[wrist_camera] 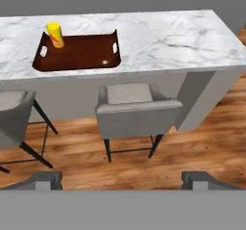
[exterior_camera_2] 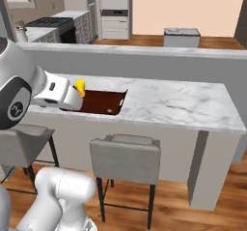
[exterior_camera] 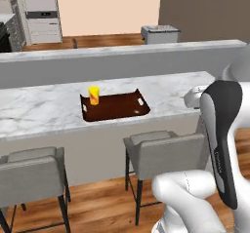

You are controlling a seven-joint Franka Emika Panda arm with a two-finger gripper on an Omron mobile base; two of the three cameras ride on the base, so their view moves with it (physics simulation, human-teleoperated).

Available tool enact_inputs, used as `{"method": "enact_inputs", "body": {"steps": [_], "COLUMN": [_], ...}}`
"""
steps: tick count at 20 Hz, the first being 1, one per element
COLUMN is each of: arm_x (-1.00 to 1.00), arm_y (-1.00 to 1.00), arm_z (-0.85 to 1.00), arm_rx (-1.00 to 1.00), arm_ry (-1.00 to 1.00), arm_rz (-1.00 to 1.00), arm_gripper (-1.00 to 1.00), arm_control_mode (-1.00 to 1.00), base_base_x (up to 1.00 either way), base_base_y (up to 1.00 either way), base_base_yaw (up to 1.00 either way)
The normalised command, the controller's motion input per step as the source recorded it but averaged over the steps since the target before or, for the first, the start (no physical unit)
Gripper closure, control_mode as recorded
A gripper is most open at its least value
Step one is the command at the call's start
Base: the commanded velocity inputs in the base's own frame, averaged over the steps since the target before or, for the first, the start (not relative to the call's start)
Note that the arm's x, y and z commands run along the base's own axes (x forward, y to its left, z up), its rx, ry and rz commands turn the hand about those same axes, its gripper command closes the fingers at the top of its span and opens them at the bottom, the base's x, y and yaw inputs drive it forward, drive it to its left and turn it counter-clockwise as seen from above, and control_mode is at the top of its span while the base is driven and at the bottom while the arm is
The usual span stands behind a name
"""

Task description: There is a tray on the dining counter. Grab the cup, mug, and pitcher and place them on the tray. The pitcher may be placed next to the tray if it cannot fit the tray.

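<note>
Currently the cup [exterior_camera: 93, 95] stands upright on the tray [exterior_camera: 119, 107], in the tray's far corner at about 10 o'clock from the tray's middle in the left base view. The hand view gives the same reading: cup [wrist_camera: 55, 34] at 10 o'clock on the tray [wrist_camera: 81, 53], just beside the small white handle of that short end. In the right base view the cup [exterior_camera_2: 80, 87] is partly covered by the robot's wrist, so its foot is hidden; the tray [exterior_camera_2: 103, 102] shows its dark reddish-brown floor and one upturned end.

The tray lies on the dining counter [exterior_camera: 44, 110], near the counter's front edge and toward its left half as the hand view frames it [wrist_camera: 163, 36]. The marble around the tray is white with grey veins; the right end of the slab [exterior_camera_2: 193, 104] runs out past a grey support.

Gripper [wrist_camera: 123, 181]: the two dark fingertips [wrist_camera: 45, 180] sit far apart at 7 and 5 o'clock of the hand view, jaws wide, nothing between them. It appears to hang well back from the counter, over the wooden floor [wrist_camera: 125, 166], though the height is hard to judge.

Below the counter, a grey stool [wrist_camera: 137, 108] stands at about 5 o'clock from the tray; a second stool [exterior_camera: 34, 171] sits at 8 o'clock. Beyond the counter, a grey half-wall [exterior_camera: 122, 61].
</note>
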Motion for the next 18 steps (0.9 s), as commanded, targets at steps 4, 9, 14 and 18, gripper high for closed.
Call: {"method": "enact_inputs", "body": {"steps": [4, 9, 14, 18], "arm_x": [0.00, 0.00, 0.00, 0.00], "arm_y": [0.00, 0.00, 0.00, 0.00], "arm_z": [0.00, 0.00, 0.00, 0.00], "arm_rx": [0.00, 0.00, 0.00, 0.00], "arm_ry": [0.00, 0.00, 0.00, 0.00], "arm_rz": [0.00, 0.00, 0.00, 0.00], "arm_gripper": [-1.00, -1.00, -1.00, -1.00], "arm_control_mode": [1.00, 1.00, 1.00, 1.00], "base_base_x": [-0.23, -0.08, -0.01, -0.01], "base_base_y": [-1.00, -1.00, -1.00, -1.00], "base_base_yaw": [0.00, 0.00, 0.00, 0.00]}}
